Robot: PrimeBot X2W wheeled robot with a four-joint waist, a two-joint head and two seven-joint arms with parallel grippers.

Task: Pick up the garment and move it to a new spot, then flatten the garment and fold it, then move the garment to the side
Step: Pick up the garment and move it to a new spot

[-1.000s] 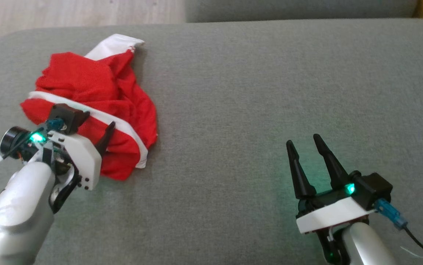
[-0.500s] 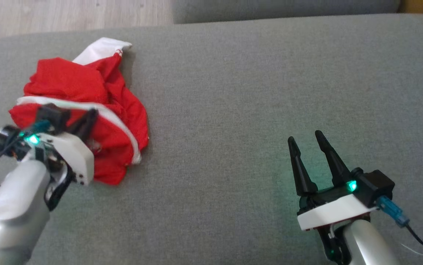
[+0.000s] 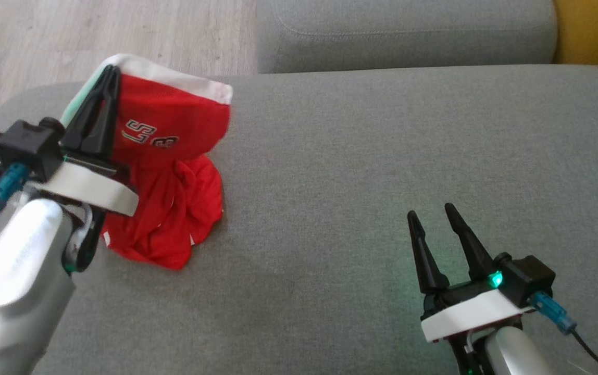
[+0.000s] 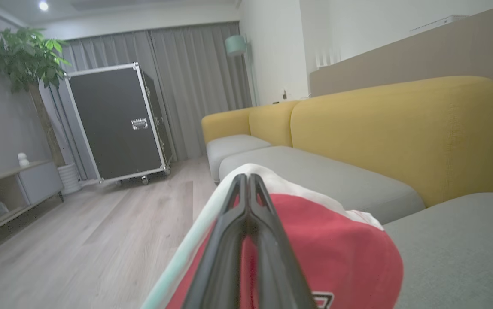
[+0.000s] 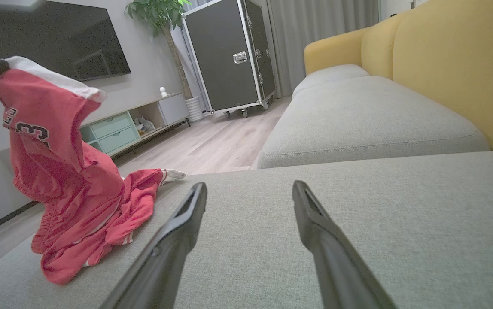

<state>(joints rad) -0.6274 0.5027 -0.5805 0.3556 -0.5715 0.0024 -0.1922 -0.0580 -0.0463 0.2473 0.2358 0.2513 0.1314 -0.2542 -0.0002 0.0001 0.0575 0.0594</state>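
Note:
The garment is red with white trim and dark numbers. My left gripper is shut on its white edge and holds that part up above the grey sofa seat. The lower folds of the garment still rest on the seat. In the left wrist view the two dark fingers meet at the left gripper's tip, with the garment's red cloth draped to their right. My right gripper stands open low over the seat at the lower right, nothing between its fingers.
A second grey seat cushion lies beyond the one I work on, with yellow backrests to the right. Wooden floor lies past the seat's far left edge. A black flight case and a low cabinet stand across the room.
My left gripper closed on the garment's white edge and lifted it up off the seat. The head camera tilted. The right gripper stayed open in place.

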